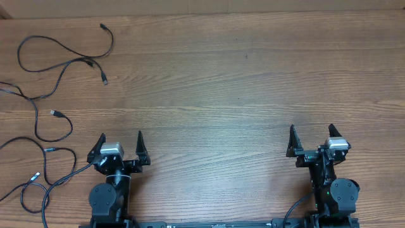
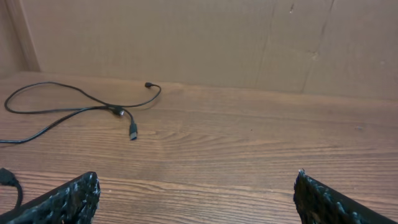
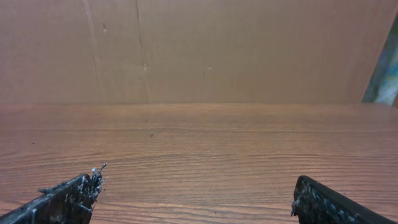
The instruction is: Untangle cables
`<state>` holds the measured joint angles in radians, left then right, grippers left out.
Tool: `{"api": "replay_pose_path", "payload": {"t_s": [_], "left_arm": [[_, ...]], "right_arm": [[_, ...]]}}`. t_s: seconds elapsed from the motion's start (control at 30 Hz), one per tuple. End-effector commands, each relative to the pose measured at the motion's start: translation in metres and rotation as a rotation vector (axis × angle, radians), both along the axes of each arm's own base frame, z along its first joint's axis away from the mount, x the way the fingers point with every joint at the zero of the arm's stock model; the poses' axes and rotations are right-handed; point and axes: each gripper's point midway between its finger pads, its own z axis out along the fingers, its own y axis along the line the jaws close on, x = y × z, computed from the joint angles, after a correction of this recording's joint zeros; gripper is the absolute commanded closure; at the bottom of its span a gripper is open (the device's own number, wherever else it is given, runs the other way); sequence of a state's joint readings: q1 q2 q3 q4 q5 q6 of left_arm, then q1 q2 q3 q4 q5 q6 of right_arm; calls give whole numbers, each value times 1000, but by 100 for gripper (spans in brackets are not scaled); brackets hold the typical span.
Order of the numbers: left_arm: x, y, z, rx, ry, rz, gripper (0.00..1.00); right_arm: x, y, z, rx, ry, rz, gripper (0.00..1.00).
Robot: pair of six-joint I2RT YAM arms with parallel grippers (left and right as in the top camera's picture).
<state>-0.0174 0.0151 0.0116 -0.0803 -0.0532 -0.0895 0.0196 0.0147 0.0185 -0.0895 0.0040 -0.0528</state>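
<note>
The cables (image 1: 88, 61) lie loose on the left side of the bench (image 1: 240, 82). They are thin black cords with small plugs, looping from the far left corner down along the left edge to the near side. Several strands cross one another.

The left claw (image 1: 121, 136) sits at the near left, fingers spread wide and grasping nothing, with the nearest cord just to its left. The right claw (image 1: 311, 128) rests at the near right, well apart from every cord, also released and empty.

The left wrist view shows one crossed loop (image 2: 118, 111) far ahead to the left, before a cardboard wall (image 2: 205, 37).
</note>
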Motion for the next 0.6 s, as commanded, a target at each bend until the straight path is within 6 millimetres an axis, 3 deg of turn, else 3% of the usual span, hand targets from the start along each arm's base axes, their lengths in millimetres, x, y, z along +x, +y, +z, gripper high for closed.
{"api": "replay_pose_path", "payload": {"t_s": [0.0, 0.57], "left_arm": [[0, -3, 0, 51, -6, -24, 0], [0, -4, 0, 50, -7, -29, 0]], "right_arm": [[0, 0, -1, -4, -7, -1, 0], [0, 0, -1, -4, -7, -1, 0]]}}
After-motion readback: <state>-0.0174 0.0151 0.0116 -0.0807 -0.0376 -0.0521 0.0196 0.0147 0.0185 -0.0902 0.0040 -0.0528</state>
